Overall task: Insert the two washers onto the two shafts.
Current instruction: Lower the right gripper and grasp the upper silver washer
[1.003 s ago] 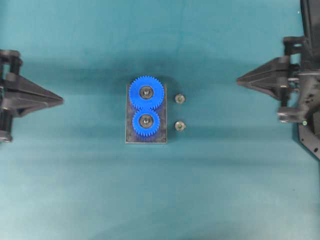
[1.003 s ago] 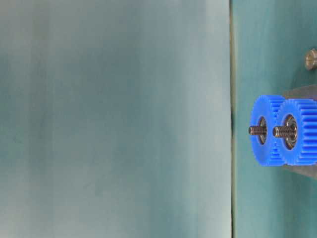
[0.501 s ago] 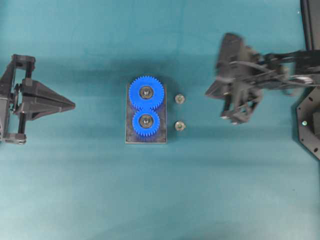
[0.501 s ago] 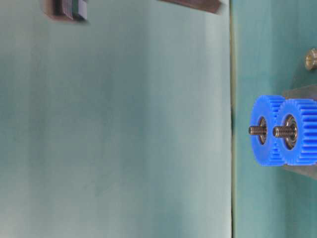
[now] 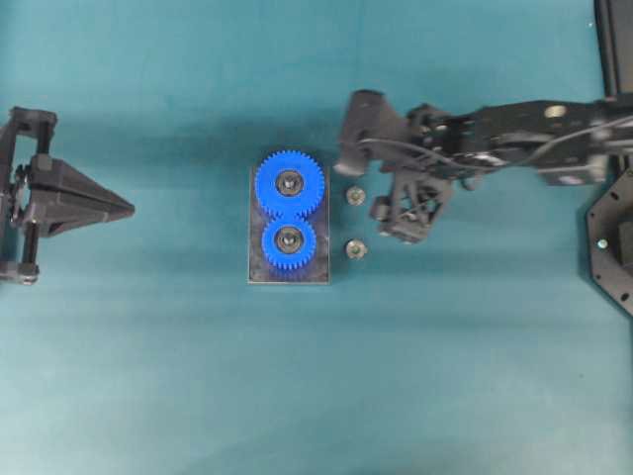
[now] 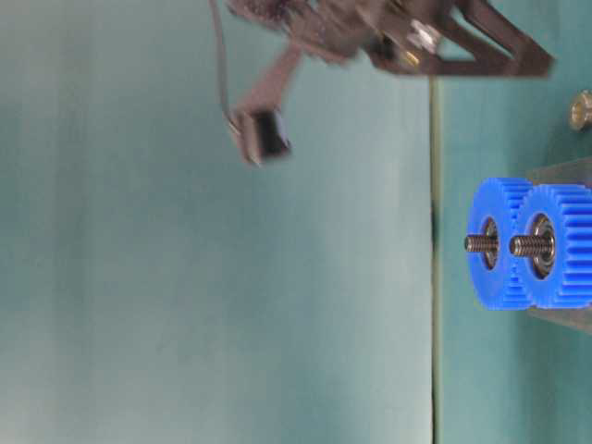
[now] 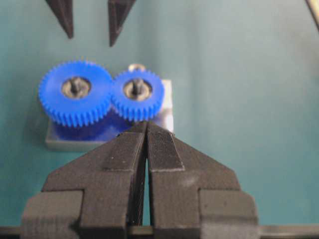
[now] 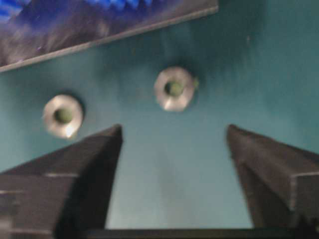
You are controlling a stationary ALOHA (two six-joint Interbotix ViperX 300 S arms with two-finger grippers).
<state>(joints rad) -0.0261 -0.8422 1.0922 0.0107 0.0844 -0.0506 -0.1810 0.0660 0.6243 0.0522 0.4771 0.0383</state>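
Looking down from overhead, I see my right gripper (image 5: pixel 348 188) reached in over the teal table (image 5: pixel 297 396), its tips beside the grey block (image 5: pixel 253 269) that carries two blue gears. The larger gear (image 5: pixel 290 184) and the smaller gear (image 5: pixel 288 241) mesh tooth to tooth, and each has a threaded shaft standing up through its centre; in the table-level view I can see both shafts, the nearer one (image 6: pixel 529 245) and the farther one (image 6: pixel 475 243), bare at their ends. Two washers lie flat on the table just beside the block's right edge, apart from each other and from the block: one (image 5: pixel 355 196) level with the larger gear, the other (image 5: pixel 356 249) level with the smaller gear. The first washer lies just under and beside my right gripper's tips; the second lies near, off to one side. In the right wrist view I see the fingers (image 8: pixel 79 169) spread wide with nothing between them; one washer (image 8: pixel 173 95) lies ahead of the gap, not touching either finger, and the other (image 8: pixel 63 115) lies just beyond the tip of the finger on that side. My left gripper (image 5: pixel 127 207) hangs well apart from the block, and in the left wrist view its fingers (image 7: pixel 162 149) are pressed together on nothing.
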